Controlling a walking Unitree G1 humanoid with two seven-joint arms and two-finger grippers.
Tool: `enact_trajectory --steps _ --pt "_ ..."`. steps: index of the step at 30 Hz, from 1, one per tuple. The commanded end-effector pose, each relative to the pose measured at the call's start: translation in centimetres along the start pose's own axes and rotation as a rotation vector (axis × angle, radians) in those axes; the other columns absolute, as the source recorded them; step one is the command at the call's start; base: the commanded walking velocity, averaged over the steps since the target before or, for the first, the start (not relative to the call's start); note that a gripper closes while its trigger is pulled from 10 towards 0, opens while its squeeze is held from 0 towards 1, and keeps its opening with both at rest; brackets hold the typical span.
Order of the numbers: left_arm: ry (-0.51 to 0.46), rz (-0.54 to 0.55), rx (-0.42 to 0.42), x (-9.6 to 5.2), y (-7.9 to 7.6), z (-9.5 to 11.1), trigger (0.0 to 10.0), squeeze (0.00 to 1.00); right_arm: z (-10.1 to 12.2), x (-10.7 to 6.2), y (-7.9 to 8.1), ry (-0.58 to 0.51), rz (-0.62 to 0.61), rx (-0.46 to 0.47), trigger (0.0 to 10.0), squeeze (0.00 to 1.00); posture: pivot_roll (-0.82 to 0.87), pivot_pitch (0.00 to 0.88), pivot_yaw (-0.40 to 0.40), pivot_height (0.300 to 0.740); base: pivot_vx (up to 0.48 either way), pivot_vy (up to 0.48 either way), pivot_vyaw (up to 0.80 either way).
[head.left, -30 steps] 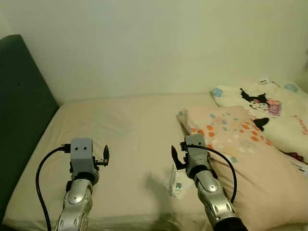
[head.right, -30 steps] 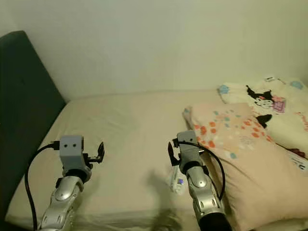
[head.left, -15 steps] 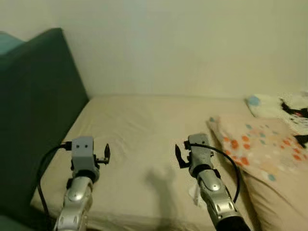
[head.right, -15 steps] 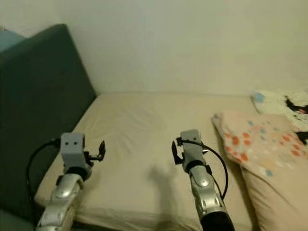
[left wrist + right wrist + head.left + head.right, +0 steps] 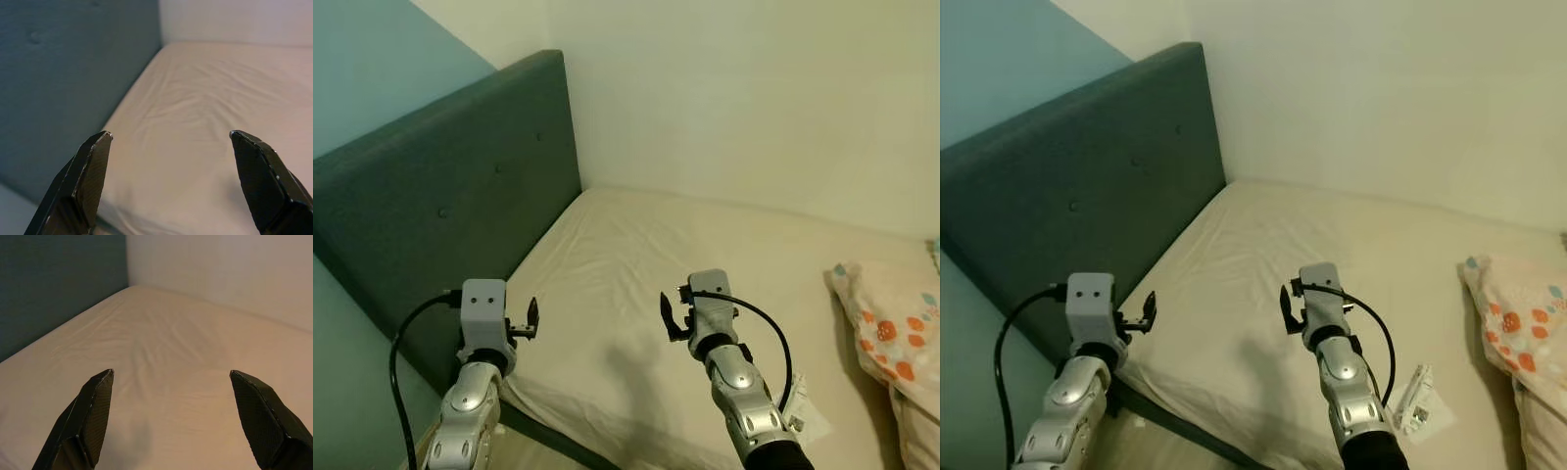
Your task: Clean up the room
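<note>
Bedroom corner: your view has swung left over the last second, so a dark teal headboard [image 5: 440, 196] now fills nine to eleven o'clock and the cartoon-print bedding has left the picture. That was your camera turning, not the things moving. Your left gripper [image 5: 168, 147] hovers released, fingers spread, over the mattress [image 5: 705, 264] edge at seven o'clock. Your right gripper [image 5: 171, 382] hovers at six o'clock, equally spread and empty. A small white packet [image 5: 1417, 399] lies on the sheet at five o'clock; its label is too small to read. A dotted pillow [image 5: 891, 333] sits at four o'clock. Judging by this, nothing is picked up yet.
</note>
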State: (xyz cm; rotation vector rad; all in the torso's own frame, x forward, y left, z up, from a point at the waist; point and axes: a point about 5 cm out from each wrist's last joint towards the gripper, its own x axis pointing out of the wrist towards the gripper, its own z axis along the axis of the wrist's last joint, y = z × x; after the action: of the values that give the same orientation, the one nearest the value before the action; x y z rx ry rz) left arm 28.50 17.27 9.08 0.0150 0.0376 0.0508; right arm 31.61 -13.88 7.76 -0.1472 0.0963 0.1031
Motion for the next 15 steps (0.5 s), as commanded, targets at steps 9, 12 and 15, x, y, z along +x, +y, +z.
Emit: enact_trajectory --steps 9,12,15 --pt "0.078 -0.063 0.038 0.27 -0.92 -0.96 10.0 0.00 -0.60 -0.45 -0.21 0.018 -0.024 0.033 10.0 0.00 -0.03 0.056 0.053 0.740 0.000 -0.343 0.00" --pt "0.085 -0.066 0.023 0.28 -0.99 -1.04 10.0 0.00 -0.59 -0.44 -0.34 0.025 -0.030 0.039 10.0 0.00 -0.03 0.057 0.054 0.740 0.000 0.000 0.00" --pt "0.081 -0.069 0.036 0.34 -0.96 -0.97 10.0 0.00 -0.70 -0.39 -0.38 0.043 -0.030 0.030 10.0 0.00 -0.03 0.057 0.054 0.740 0.000 0.000 0.00"
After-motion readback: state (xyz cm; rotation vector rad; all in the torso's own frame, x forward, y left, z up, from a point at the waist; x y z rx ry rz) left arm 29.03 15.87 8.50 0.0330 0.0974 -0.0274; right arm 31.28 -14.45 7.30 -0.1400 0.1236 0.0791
